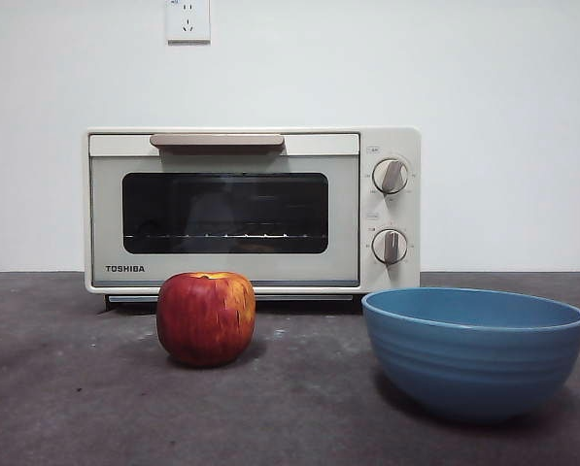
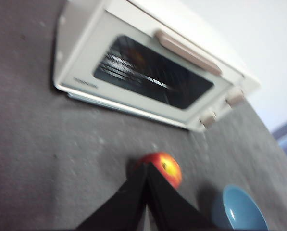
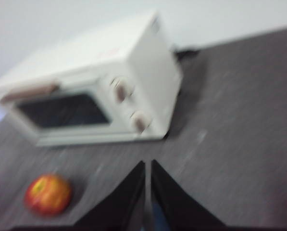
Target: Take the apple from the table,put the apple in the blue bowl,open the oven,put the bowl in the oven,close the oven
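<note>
The red apple (image 1: pixel 206 317) stands on the dark grey table (image 1: pixel 66 388), in front of the oven's left half. To its right sits the blue bowl (image 1: pixel 474 349), with nothing in it. The cream TOSHIBA oven (image 1: pixel 251 209) stands behind both with its door closed. No arm shows in the front view. In the left wrist view my left gripper (image 2: pixel 146 166) is shut and high above the table, its tips in line with the apple (image 2: pixel 165 168); the bowl (image 2: pixel 239 211) lies beside. My right gripper (image 3: pixel 147 163) is shut too, high up, with the apple (image 3: pixel 48 193) off to one side.
A white wall with a power socket (image 1: pixel 187 19) rises behind the oven. The oven's two knobs (image 1: pixel 390 177) sit on its right side, and its beige handle (image 1: pixel 217 141) runs along the top of the door.
</note>
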Tool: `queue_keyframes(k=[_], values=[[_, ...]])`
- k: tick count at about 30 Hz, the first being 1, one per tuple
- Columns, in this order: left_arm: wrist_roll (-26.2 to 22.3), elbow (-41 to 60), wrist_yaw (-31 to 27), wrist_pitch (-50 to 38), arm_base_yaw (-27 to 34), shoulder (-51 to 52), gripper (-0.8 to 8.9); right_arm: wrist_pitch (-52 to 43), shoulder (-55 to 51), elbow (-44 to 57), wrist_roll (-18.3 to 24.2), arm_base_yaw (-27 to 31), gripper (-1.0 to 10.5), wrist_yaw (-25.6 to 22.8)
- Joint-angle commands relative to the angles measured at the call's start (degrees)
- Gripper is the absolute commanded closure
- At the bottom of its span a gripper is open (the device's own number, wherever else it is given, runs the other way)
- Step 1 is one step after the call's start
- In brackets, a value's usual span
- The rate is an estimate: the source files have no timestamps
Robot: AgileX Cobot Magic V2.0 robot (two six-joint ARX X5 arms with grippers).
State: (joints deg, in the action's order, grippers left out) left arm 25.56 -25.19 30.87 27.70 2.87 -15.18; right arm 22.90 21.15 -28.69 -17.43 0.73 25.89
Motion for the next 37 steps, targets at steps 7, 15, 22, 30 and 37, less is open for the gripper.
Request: queue_keyframes(k=[7, 15, 22, 30, 37], values=[[-15.7, -12.0, 4.3, 14.9, -2.1, -11.8, 8.06, 16.2, 15.6, -13.5, 13.8, -8.9, 9.4, 8.7], [-19.5, -16.5, 4.3, 20.7, -7.5, -15.9, 8.06, 24.3, 20.4, -18.1, 18.6, -21.7, 9.4, 5.5], [-19.5, -16.5, 4.3, 20.9, -8.5, -15.9, 8.06, 21.2, 20.3, -18.1, 17.5, -26.1, 8.8, 3.1], [-19.5, -16.5, 4.3, 21.1, -8.5, -15.9, 8.06, 19.1, 22.1, -18.1, 13.3, -26.6, 4.5, 0.8], [-19.5, -16.5, 4.3, 20.8, -8.5, -15.9, 8.06, 11.4, 28.0, -18.3, 9.6, -30.4, 4.6, 0.8]])
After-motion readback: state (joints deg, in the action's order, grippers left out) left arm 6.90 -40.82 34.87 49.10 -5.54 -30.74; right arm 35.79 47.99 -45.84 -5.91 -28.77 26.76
